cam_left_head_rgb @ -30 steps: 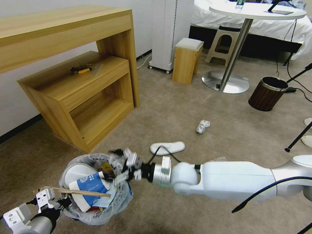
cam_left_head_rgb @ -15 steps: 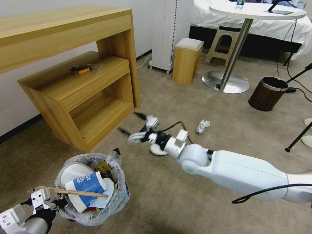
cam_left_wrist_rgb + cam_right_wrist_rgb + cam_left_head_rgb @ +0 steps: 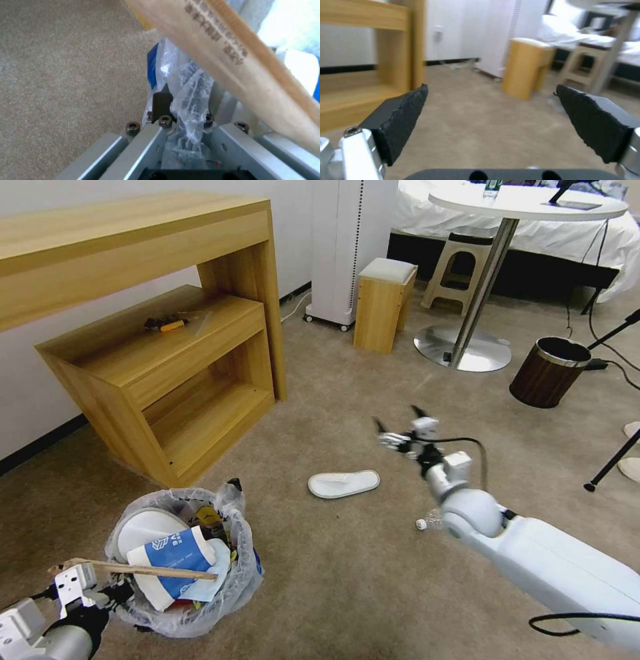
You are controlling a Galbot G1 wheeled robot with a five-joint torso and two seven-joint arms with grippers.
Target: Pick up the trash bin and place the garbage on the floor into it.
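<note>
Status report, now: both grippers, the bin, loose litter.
Left gripper clamped on bag-lined round bin. Right gripper open, empty, above beige carpet. White flat slipper on carpet. Nothing blocking.

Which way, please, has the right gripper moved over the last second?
Yes: the right gripper has swung away from the trash bin, past the slipper.

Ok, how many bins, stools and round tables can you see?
Bins: 2 (trash bin, brown bin)
Stools: 2 (wooden stool, plastic stool)
Round tables: 1 (round table)
Total: 5
</note>
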